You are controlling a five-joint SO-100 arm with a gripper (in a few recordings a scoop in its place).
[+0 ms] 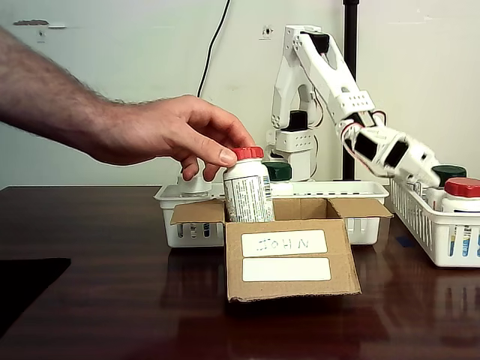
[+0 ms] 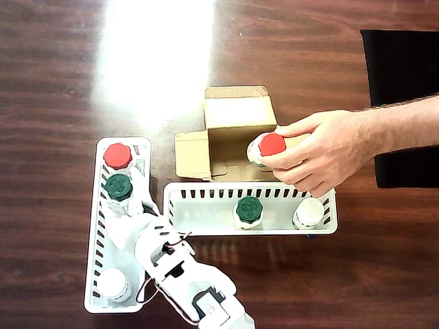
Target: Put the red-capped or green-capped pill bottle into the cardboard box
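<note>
At frame centre, red-capped bottle [image 1: 247,187] in a person's hand [image 1: 169,135] over cardboard box [image 1: 289,259]: light, rigid, slick; best grasped below cap. Gripper [image 2: 130,205] fully open.

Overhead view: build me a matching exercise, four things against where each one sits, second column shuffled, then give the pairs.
Things:
1. red-capped bottle in the person's hand
2. green-capped bottle standing alone
3. cardboard box
4. gripper

Places:
A. in the long basket behind the box
B. over the side basket, by another green-capped bottle
C. at the box opening
D. on the table, flaps open

Pairs: 1-C, 2-A, 3-D, 4-B
</note>
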